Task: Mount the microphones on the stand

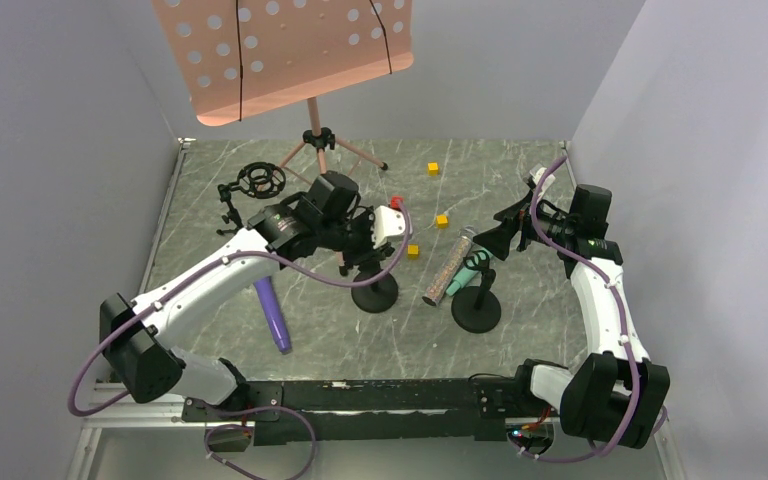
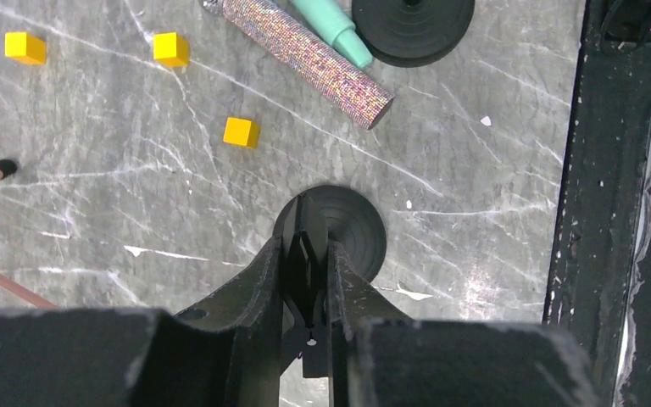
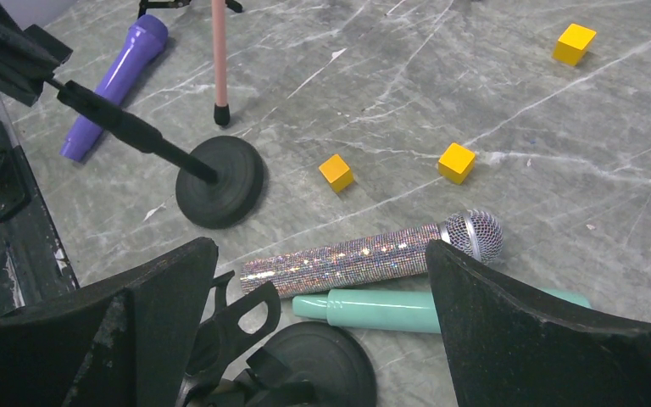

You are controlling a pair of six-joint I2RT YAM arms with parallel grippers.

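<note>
While tight on stand (image 2: 354, 231), left jaws

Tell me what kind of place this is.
Probably a robot lab cell: plain grey walls box in a marbled table, and a pink music stand, a glittery microphone and a yellow cube serve as props.

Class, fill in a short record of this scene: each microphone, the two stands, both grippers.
purple microphone: lying flat, unattached
glitter microphone: lying beside teal microphone
teal microphone: lying, end by right stand
left stand: no microphone attached
right stand: no microphone attached
left gripper: closed on left stand's top
right gripper: open, above glitter microphone
</note>
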